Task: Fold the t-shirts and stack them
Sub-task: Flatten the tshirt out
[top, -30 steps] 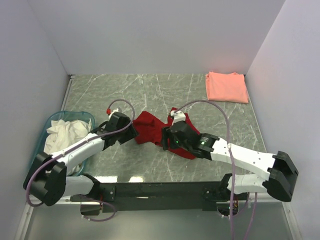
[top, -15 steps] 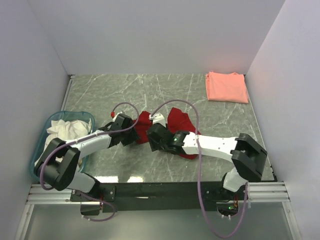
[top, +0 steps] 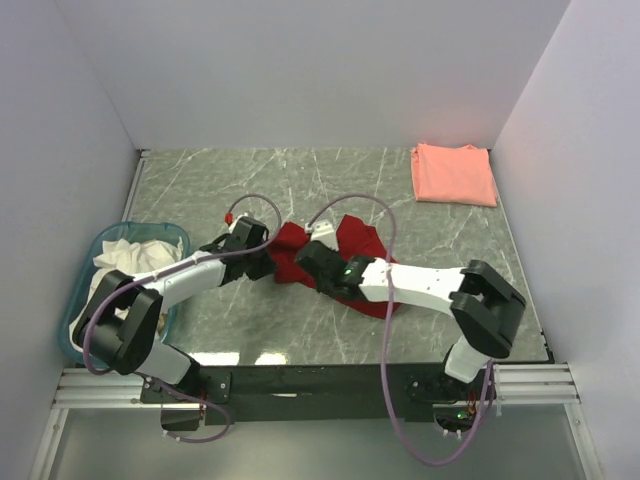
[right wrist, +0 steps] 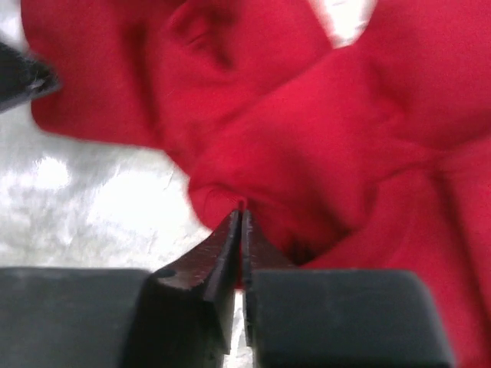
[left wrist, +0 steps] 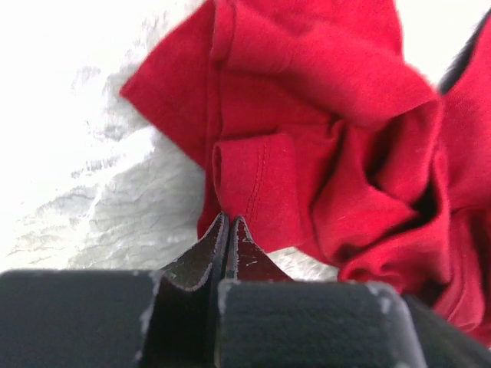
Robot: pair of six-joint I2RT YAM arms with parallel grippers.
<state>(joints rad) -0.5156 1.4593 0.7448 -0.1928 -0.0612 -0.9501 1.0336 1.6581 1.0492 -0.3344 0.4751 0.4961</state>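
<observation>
A deep red t-shirt lies crumpled on the marble table, near its middle. My left gripper is at the shirt's left edge. In the left wrist view its jaws are pressed together on a hemmed fold of the red cloth. From the right, my right gripper reaches over the shirt's front. Its jaws are shut on a bunched fold of the red cloth, and the pale table shows in the slit between the fingers. A salmon-pink t-shirt lies folded flat at the far right corner.
A teal basket holding white cloth stands at the table's left edge, beside the left arm. Pale walls close in the table on three sides. Purple cables arch above both wrists.
Both grippers have closed from wide open onto the red shirt. The right gripper moved left across the shirt, and the left gripper shifted slightly right, toward it.
</observation>
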